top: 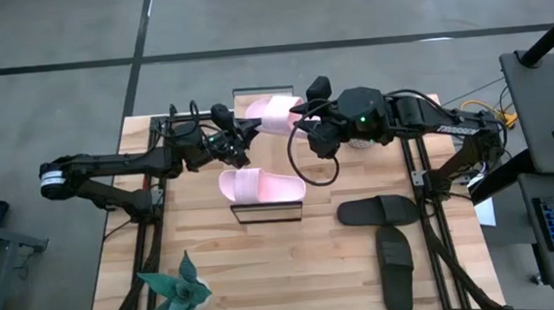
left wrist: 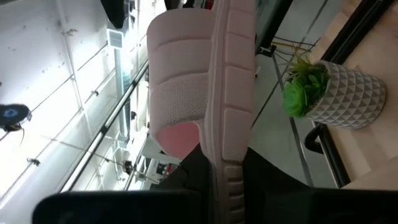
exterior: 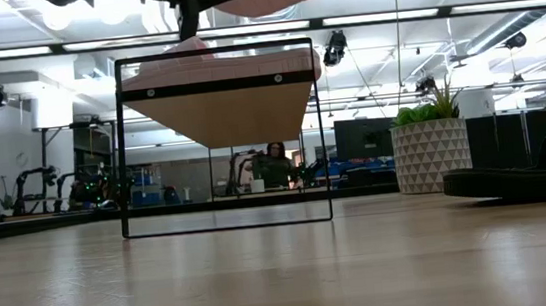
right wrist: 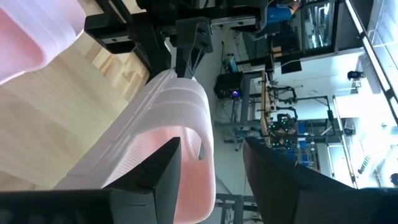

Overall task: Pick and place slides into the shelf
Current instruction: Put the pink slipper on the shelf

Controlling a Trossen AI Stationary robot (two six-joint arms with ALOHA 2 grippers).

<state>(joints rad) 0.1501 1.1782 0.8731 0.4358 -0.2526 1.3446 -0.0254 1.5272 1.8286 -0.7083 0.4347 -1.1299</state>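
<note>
The left gripper point(top: 241, 160) was clamped on a pink slide point(top: 261, 185) held over the shelf point(top: 266, 212) near the table's point(top: 266, 273) middle. The right gripper point(top: 306, 124) straddled the strap of the same pink slide; its grip could not be told. The black slides point(top: 388, 235) lay toward the near right corner.

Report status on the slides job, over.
Left gripper shut on pink slide above the shelf. Right gripper open around same pink slide. Black slides waiting on table.
</note>
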